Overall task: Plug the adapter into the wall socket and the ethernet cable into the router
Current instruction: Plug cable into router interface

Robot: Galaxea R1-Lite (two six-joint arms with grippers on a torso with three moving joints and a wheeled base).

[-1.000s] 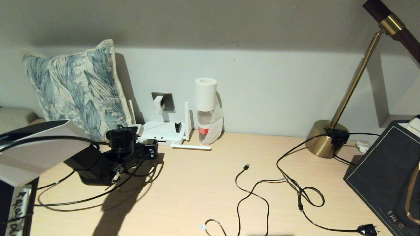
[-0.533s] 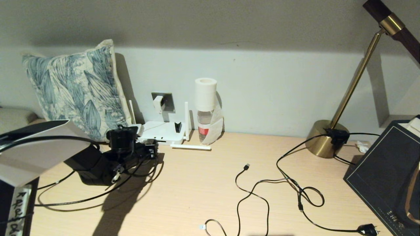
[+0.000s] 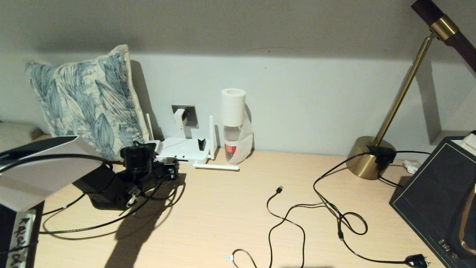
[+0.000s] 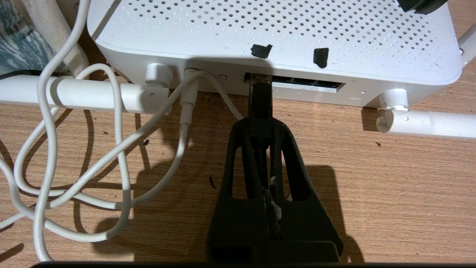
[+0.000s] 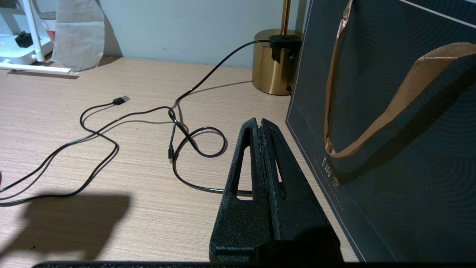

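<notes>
We find the adapter point(image 3: 179, 117) seated in the wall socket point(image 3: 189, 114). Our left gripper point(image 4: 261, 111), clamped on the ethernet cable point(image 4: 260, 97), presses its tip into the router point(image 4: 275, 41) port; full seating remains. The right gripper point(image 5: 260, 124), closed and empty, idles far right.

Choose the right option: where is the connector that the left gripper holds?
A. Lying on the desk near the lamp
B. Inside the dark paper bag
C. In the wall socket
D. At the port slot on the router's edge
D: the left gripper holds the ethernet cable with its connector at the router port slot.
</notes>
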